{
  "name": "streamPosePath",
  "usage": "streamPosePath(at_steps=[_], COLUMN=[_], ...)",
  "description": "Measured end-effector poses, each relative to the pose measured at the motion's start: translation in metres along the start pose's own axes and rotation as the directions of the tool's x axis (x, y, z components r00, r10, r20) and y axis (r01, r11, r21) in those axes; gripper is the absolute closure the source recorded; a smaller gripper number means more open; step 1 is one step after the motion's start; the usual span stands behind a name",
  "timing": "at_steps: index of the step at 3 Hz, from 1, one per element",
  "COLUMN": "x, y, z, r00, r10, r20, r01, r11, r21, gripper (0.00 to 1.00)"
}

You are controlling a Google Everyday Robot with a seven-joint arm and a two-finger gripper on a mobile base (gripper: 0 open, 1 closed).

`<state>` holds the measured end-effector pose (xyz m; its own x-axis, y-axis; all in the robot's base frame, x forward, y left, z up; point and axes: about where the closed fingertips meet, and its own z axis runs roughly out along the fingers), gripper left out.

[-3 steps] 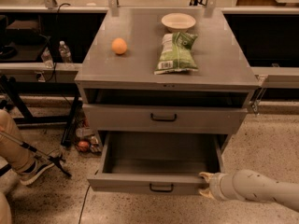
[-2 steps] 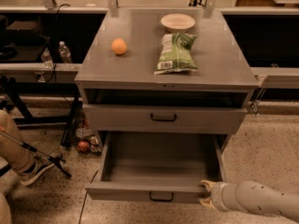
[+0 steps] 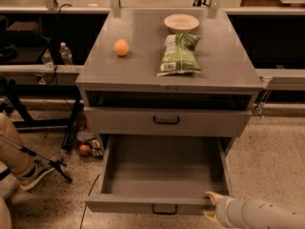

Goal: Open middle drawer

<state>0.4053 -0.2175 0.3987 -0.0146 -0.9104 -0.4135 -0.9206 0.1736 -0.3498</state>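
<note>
- Speckled floor [image 3: 274, 161] surrounds a grey metal cabinet [image 3: 143, 46]; its grey metal middle drawer [image 3: 162, 175], at 6 o'clock, stands pulled well out.
- Cream two-finger gripper [image 3: 211, 207], at 5 o'clock, pinches the drawer's front corner; opening looks nearly finished.

The claw [image 3: 211, 206] sits at the front right corner of the pulled-out middle drawer [image 3: 125, 204].

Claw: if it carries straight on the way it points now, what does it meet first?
The claw, low right, points left at the pulled-out middle drawer. It would meet that drawer's front panel by its right corner first; it may already touch it, depth is unclear.
</note>
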Motion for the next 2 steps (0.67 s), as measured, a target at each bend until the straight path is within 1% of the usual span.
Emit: streamPosePath(at_steps=[1, 2], x=[-0.0014, -0.0021], y=[-0.0012, -0.0008], z=[-0.0026, -0.0018], r00=[1.000, 1.000], r10=[0.000, -0.001], r20=[0.000, 0.001], r01=[0.000, 0.001], r11=[1.0000, 1.0000], r21=[0.000, -0.002], gripper=[0.84, 0.59])
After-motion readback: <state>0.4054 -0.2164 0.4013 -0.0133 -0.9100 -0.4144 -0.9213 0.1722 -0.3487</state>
